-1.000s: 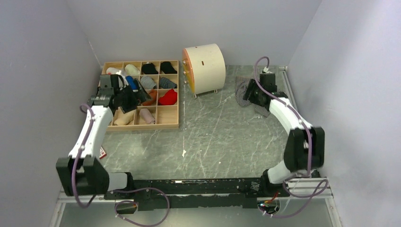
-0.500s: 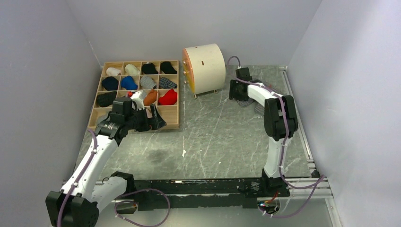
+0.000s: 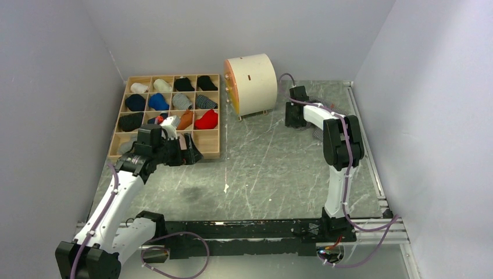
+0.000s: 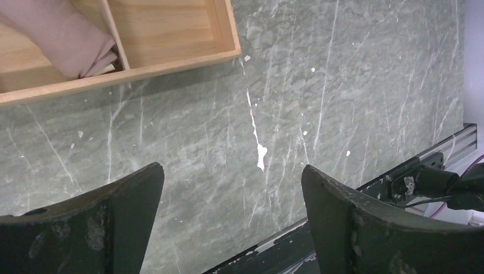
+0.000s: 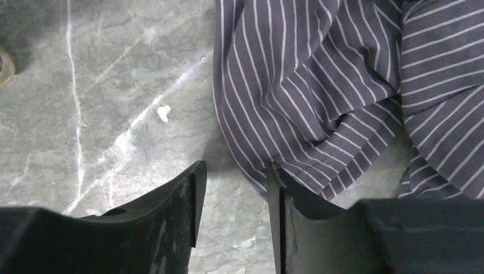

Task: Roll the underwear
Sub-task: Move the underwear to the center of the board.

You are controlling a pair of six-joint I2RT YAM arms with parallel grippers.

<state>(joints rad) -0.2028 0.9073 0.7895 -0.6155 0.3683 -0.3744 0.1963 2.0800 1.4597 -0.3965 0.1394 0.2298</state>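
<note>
Noted: the grey striped underwear [image 5: 319, 85] lies crumpled on the table [image 3: 273, 163] just right of the cream drum [image 3: 251, 83]; judge it light, limp and bunch-prone, and pinch the hem at your part-open right tool [image 5: 231, 194], your left tool [image 4: 228, 211] standing wide open, empty, left of the drum.

Top view: high above the near edge, looking down over the whole green marbled table [image 3: 261, 168]. Left wrist: close, tilted down at the wooden compartment tray [image 4: 171, 67], near corner; overhead shares it. Right wrist: very close, straight down on grey white-striped cloth [image 5: 297, 74], far right overhead.
</note>
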